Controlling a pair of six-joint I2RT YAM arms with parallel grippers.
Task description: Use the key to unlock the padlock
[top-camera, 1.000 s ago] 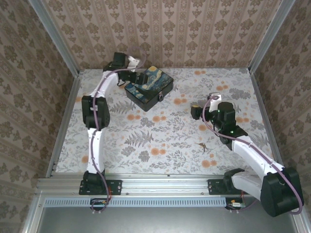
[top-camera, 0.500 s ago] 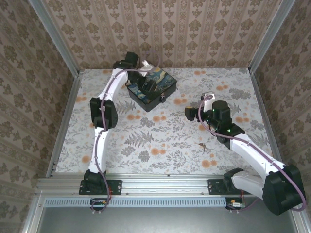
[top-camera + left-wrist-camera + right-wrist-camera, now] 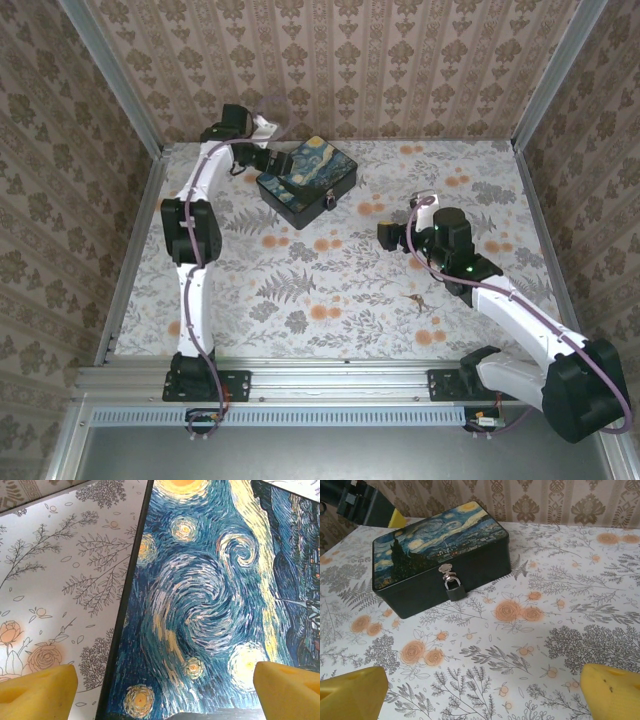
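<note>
The black box (image 3: 305,180) with the starry-night lid stands at the back of the table. The small dark padlock (image 3: 329,201) hangs on the hasp of its front wall, with its shackle closed (image 3: 454,589). A small dark bird is printed on the cloth right of centre, near my right arm. My left gripper (image 3: 265,160) is open at the box's far left corner; one yellow pad (image 3: 35,692) hangs over the cloth and the other over the lid (image 3: 200,595). My right gripper (image 3: 385,235) is open and empty above the cloth, pointing at the padlock from a short way off (image 3: 480,695).
A floral printed cloth (image 3: 330,290) covers the table. Patterned walls with metal corner posts (image 3: 130,110) close it in at the back and both sides. The left gripper's black body (image 3: 365,505) shows behind the box in the right wrist view.
The left gripper swung right over the box lid, then came back to the box's far left corner. The right gripper crept a little to the left, toward the box.
</note>
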